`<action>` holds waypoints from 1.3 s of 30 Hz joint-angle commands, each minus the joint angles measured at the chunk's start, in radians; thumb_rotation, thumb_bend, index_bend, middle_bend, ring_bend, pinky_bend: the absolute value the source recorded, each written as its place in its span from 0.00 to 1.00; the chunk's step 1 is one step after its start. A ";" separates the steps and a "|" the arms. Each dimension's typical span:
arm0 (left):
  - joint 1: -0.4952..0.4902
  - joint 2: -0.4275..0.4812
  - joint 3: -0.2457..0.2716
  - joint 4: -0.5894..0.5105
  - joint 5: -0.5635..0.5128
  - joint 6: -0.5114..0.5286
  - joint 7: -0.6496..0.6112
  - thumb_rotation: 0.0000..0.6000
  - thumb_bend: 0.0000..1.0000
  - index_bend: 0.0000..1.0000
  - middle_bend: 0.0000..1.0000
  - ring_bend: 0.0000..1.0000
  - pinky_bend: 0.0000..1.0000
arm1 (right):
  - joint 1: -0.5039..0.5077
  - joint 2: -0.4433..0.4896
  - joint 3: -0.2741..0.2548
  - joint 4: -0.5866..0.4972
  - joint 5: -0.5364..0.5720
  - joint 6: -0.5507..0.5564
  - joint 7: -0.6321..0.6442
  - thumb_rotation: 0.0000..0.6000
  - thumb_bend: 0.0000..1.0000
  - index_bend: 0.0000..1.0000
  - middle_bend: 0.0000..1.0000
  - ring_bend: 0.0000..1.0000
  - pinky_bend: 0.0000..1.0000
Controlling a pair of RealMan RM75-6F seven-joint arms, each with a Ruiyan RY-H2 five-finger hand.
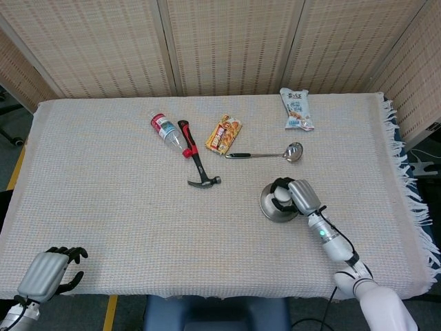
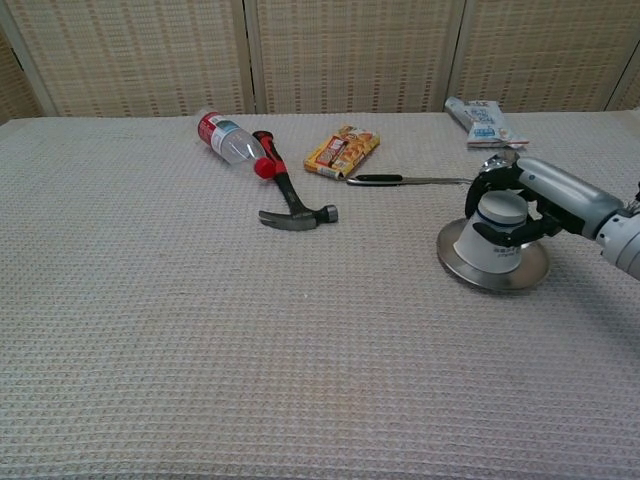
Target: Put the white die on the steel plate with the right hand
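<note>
- Chest view: white cup sits on the steel plate, right robot hand wrapped around it.
- Left: staying still.
- Left robot hand idle, fingers curled, holding nothing.

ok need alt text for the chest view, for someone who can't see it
The robot's right hand wraps its fingers around a white cup sitting on a steel plate on a woven tablecloth. Behind lie a hammer, a plastic bottle, a snack box, a ladle and a snack bag.
</note>
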 commanded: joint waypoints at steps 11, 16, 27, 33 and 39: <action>0.001 0.001 0.000 0.000 0.002 0.004 -0.002 1.00 0.34 0.41 0.48 0.44 0.44 | 0.002 0.069 -0.025 -0.188 -0.013 -0.030 0.304 1.00 0.31 0.50 0.50 0.45 0.74; 0.001 0.002 0.000 0.001 0.002 0.004 -0.003 1.00 0.34 0.41 0.48 0.44 0.44 | -0.009 0.075 -0.017 -0.178 -0.022 0.041 0.202 1.00 0.31 0.50 0.50 0.45 0.74; 0.002 0.001 0.000 0.000 0.000 0.003 0.002 1.00 0.34 0.41 0.48 0.44 0.44 | -0.067 0.164 0.031 -0.297 -0.015 0.260 -0.108 1.00 0.31 0.50 0.50 0.45 0.74; 0.004 0.004 -0.004 0.000 -0.007 0.008 -0.003 1.00 0.34 0.41 0.48 0.44 0.44 | -0.174 0.295 0.023 -0.500 0.030 0.290 -0.433 1.00 0.31 0.49 0.50 0.45 0.74; 0.003 0.001 -0.003 -0.001 -0.007 0.004 0.004 1.00 0.34 0.41 0.48 0.44 0.44 | -0.262 0.320 0.021 -0.519 0.102 0.256 -0.511 1.00 0.31 0.49 0.50 0.45 0.74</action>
